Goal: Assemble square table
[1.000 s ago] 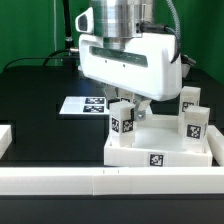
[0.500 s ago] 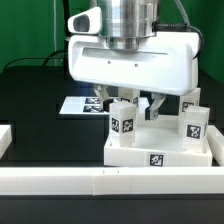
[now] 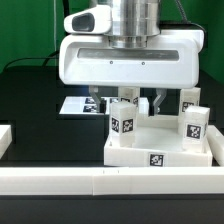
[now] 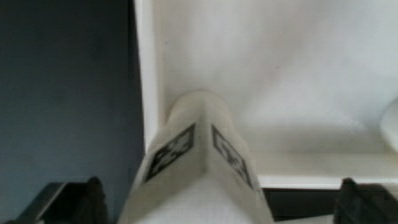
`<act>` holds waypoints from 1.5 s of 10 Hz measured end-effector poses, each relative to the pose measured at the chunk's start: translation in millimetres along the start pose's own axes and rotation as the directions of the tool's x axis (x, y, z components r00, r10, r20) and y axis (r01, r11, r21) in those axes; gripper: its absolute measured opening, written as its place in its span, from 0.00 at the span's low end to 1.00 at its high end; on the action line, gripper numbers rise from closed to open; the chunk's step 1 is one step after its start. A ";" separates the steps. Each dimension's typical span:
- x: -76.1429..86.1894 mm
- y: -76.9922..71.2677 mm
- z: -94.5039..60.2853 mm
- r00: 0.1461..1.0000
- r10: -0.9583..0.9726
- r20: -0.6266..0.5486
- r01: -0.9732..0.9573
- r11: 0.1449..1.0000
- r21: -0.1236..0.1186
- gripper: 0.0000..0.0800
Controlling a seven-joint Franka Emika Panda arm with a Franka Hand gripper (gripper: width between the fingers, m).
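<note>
The square table's white top (image 3: 160, 152) lies near the front rail, rim up, and shows as a pale surface (image 4: 285, 80) in the wrist view. One tagged white leg (image 3: 123, 118) stands upright in its corner on the exterior view's left. My gripper (image 3: 128, 98) hangs straight above that leg, open. In the wrist view the leg (image 4: 192, 165) rises between the dark fingertips (image 4: 75, 202), with a gap on each side. Two more legs (image 3: 193, 122) stand on the top's far side at the exterior view's right.
The marker board (image 3: 80, 105) lies flat on the black table behind the top. A long white border rail (image 3: 100, 182) runs along the front, and another rail piece (image 3: 5, 140) sits at the exterior view's left edge.
My gripper has opened off the upright leg and turned. The leg stays standing in its corner.
</note>
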State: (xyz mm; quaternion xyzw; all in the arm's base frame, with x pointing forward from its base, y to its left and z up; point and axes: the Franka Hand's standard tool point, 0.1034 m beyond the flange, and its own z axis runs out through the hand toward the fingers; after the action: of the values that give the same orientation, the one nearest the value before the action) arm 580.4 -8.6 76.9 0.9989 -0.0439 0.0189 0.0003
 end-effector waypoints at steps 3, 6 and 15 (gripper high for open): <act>0.5 3.7 0.0 0.971 -0.241 0.000 0.241 0.971 -0.007 0.81; 0.5 4.5 0.4 0.961 -0.278 0.003 0.278 0.960 -0.012 0.65; 0.0 3.9 0.9 0.937 0.351 -0.003 -0.351 0.937 -0.004 0.36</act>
State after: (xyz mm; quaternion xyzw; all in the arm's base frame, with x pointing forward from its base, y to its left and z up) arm 580.2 -12.5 76.0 0.9751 -0.2211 0.0195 -0.0006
